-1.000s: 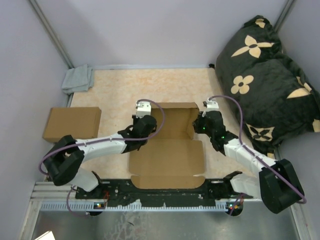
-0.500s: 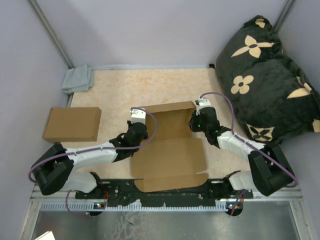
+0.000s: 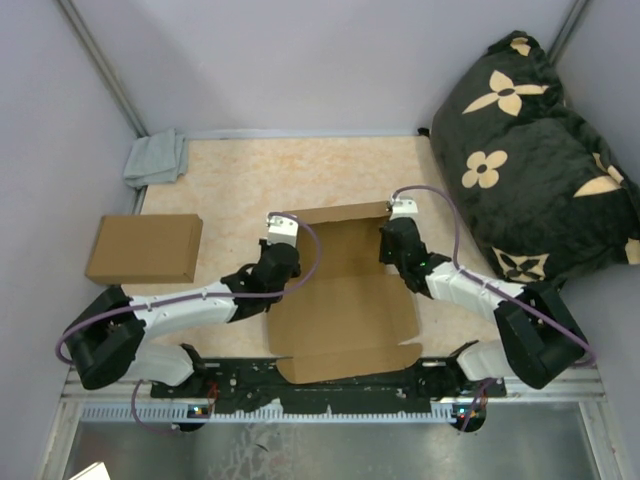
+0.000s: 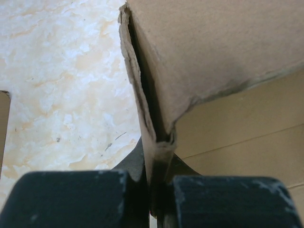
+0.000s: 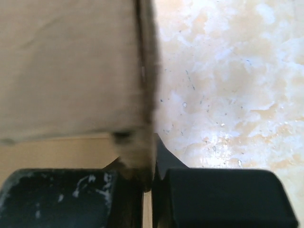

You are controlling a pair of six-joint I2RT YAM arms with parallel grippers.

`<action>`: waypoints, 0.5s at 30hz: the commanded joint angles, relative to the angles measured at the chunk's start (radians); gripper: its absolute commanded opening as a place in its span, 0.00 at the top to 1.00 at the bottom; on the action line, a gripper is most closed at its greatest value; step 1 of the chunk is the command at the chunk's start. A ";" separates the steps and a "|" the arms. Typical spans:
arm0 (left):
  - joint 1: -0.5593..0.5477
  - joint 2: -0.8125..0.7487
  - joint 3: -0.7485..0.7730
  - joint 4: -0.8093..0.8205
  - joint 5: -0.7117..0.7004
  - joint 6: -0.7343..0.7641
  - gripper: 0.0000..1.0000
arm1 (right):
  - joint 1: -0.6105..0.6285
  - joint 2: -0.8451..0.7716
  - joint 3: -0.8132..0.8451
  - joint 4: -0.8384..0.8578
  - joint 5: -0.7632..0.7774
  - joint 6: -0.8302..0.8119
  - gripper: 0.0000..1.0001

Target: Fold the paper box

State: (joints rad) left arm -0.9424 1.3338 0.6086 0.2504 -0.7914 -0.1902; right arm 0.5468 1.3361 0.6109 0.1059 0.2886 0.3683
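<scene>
the paper box point(image 3: 340, 305) lies open mid-table point(image 3: 250, 180). the left gripper point(image 3: 284, 250) is clamped on its left wall, at 10 o'clock from the box's centre; the right gripper point(image 3: 392, 238) is clamped on its right wall, at 2 o'clock.

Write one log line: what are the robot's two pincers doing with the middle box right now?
left pincer: shut on paper box left wall | right pincer: shut on right wall | second box: apart, at left
</scene>
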 commanded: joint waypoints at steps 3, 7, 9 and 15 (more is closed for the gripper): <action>-0.064 0.034 0.102 -0.144 -0.019 -0.009 1.00 | 0.042 0.049 0.038 -0.023 0.189 0.003 1.00; -0.067 0.031 0.104 -0.174 -0.001 -0.057 1.00 | 0.042 0.012 0.032 -0.011 0.102 0.014 0.99; -0.067 0.025 0.099 -0.184 0.015 -0.070 1.00 | 0.042 -0.010 0.044 -0.029 0.067 0.020 0.94; -0.066 -0.020 0.111 -0.251 0.059 -0.114 0.72 | 0.042 -0.028 0.123 -0.170 0.034 0.026 0.90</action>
State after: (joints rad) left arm -0.9855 1.3529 0.6922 0.0765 -0.8242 -0.2745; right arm 0.5816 1.3342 0.6407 0.0235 0.3550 0.3717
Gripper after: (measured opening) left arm 0.194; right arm 0.108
